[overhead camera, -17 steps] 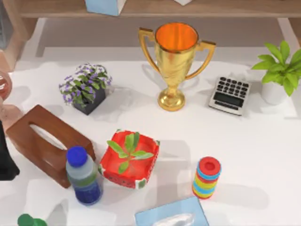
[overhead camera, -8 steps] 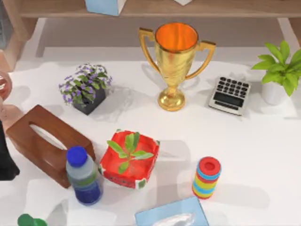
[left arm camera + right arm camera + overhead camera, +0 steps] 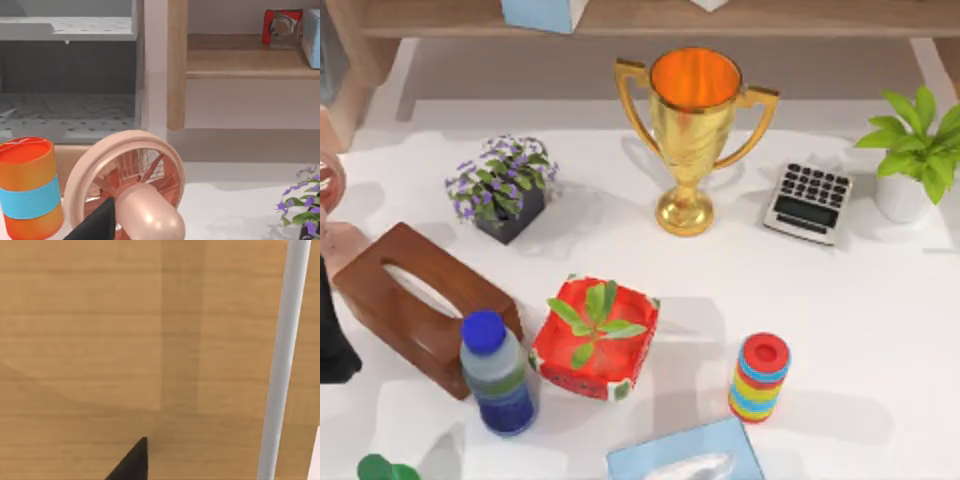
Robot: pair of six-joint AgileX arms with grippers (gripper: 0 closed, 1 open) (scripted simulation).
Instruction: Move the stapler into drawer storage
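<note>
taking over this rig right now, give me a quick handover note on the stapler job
Left gripper: at the table's left edge, by the pink fan, well away from the shelf.
Right gripper: facing a wooden panel.
Stapler: probably the red item on the wooden shelf; I cannot be sure.
Done: nothing that shows.
Left: confirm and grasp the stapler, then place it in the drawer.

Pink fan (image 3: 131, 185) beside orange can (image 3: 29, 187), wooden shelf (image 3: 240, 62) behind, with red stapler (image 3: 280, 27) on it.
</note>
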